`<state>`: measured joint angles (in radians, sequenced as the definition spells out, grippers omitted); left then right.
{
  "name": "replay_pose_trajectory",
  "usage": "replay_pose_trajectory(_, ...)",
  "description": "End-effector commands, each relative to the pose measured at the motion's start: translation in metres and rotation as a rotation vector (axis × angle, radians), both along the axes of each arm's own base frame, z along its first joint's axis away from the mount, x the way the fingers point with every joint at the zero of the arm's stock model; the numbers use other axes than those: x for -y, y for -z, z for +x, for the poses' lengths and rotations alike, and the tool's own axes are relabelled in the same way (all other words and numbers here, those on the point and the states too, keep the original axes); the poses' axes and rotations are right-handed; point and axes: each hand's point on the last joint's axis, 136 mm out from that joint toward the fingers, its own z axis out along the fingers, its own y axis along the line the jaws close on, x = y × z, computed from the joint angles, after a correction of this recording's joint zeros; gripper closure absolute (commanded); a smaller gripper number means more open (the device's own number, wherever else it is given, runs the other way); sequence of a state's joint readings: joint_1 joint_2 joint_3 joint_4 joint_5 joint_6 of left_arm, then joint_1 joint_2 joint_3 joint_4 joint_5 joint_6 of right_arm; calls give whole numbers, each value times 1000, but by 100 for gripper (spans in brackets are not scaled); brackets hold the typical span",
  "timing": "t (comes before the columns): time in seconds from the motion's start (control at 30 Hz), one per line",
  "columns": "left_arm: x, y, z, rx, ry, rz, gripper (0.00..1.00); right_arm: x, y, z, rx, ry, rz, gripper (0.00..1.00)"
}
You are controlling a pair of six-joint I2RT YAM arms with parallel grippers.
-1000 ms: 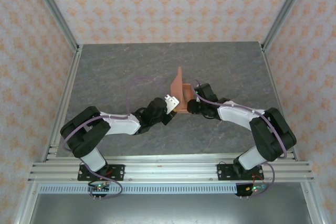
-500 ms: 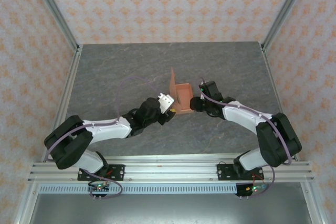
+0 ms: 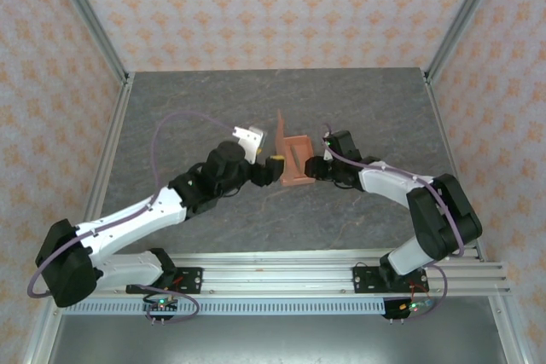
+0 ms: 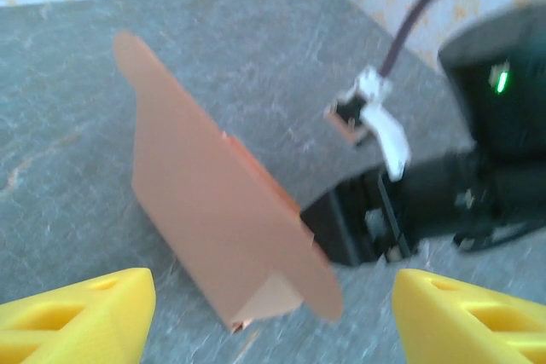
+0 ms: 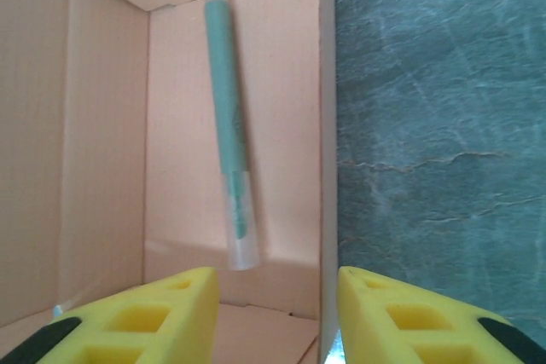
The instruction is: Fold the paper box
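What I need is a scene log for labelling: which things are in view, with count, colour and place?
paper box: one, salmon-orange, table centre between the arms, partly folded, one flap raised.
stick: one, teal, lying inside the box.
table: one, grey marbled, under everything.
walls: three, orange pattern on cream, around the table.
left gripper: one, yellow jaws open, facing the raised flap.
right gripper: one, yellow jaws open, astride a box wall.
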<state>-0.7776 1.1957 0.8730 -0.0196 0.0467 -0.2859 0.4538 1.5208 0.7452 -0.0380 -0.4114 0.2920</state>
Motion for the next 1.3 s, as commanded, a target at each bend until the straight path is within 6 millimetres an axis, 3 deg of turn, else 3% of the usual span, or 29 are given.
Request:
replay_pose_trajectory(0.0, -13, 15, 16, -143, -121, 79, 25, -15, -4, -5, 18, -12, 80, 60)
replay_pose_trajectory(0.2, -23, 24, 58, -199, -208, 192, 26, -33, -4, -19, 35, -27, 110, 60)
replay_pose_trajectory(0.43, -30, 41, 79, -232, -157, 366, 34, -66, -15, -35, 67, -124, 174, 59)
replay_pose_trajectory(0.6, -22, 44, 85, -240, -54, 451, 52, -43, -22, -35, 132, -125, 50, 56)
replay_pose_trajectory(0.87, -23, 59, 95, -250, 28, 622, 72, 3, -61, -1, 305, -70, -27, 53)
replay_pose_trajectory(1.1, -13, 54, 101, -210, 148, 700, 84, -2, -92, 37, 518, -224, -83, 48)
replay_pose_trajectory(1.27, -2, 59, 102, -148, 358, 770, 93, -14, -113, 47, 770, -414, -83, 46)
